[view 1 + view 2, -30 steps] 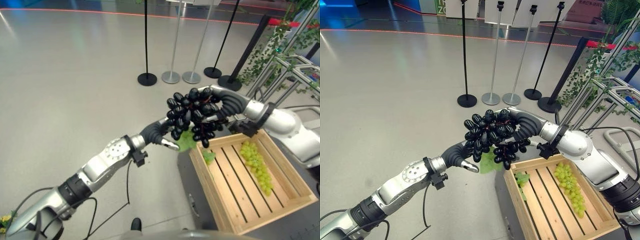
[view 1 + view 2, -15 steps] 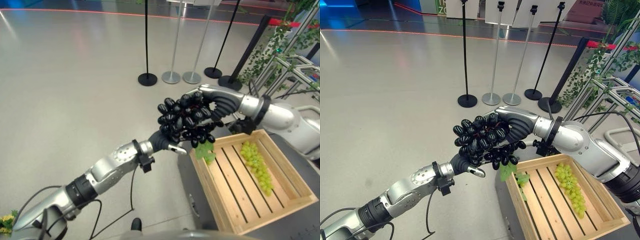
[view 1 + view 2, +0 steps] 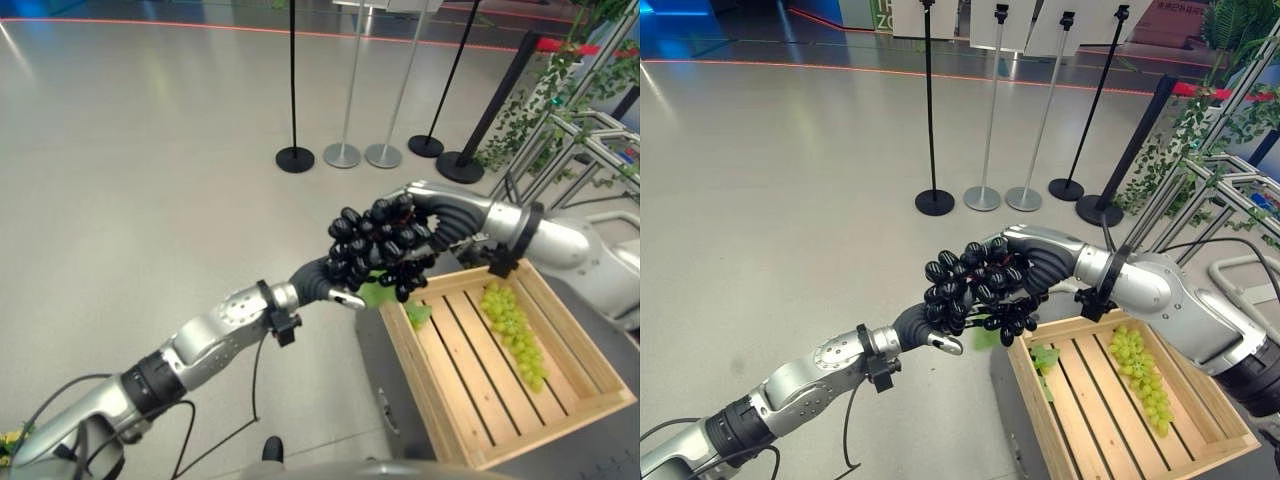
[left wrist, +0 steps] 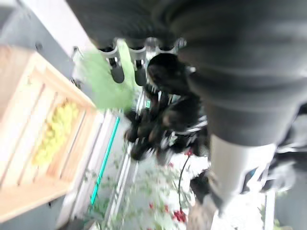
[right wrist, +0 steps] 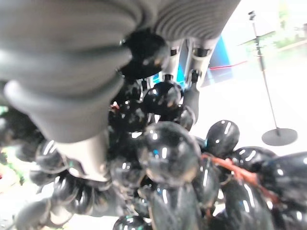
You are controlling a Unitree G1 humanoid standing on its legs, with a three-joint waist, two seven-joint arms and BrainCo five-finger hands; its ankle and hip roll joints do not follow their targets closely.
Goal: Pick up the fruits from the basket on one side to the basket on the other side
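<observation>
Closest in, the robot's left hand reaches up from the lower left and sits right under a bunch of black grapes, touching its underside. One silver finger pokes out below toward the crate, and the left wrist view shows a couple of its fingers fairly straight next to the dark grapes, so it looks more like cupping than clenching. Honestly can't tell for sure whether it has a real grip.

The right hand comes in from the right and is wrapped over the top of the same bunch, fingers curled around the grapes. In the right wrist view the glossy black grapes sit jammed right up against that hand's fingers. So the bunch is up in the air, sandwiched between both hands, just off the far left corner of the wooden crate. A green leaf hangs below the bunch.

The crate sits on a dark grey table, and inside lies a bunch of green grapes along the slats toward the right side.

Further back on the grey floor stand several stanchion posts, with leafy vines on a metal frame off to the right.
</observation>
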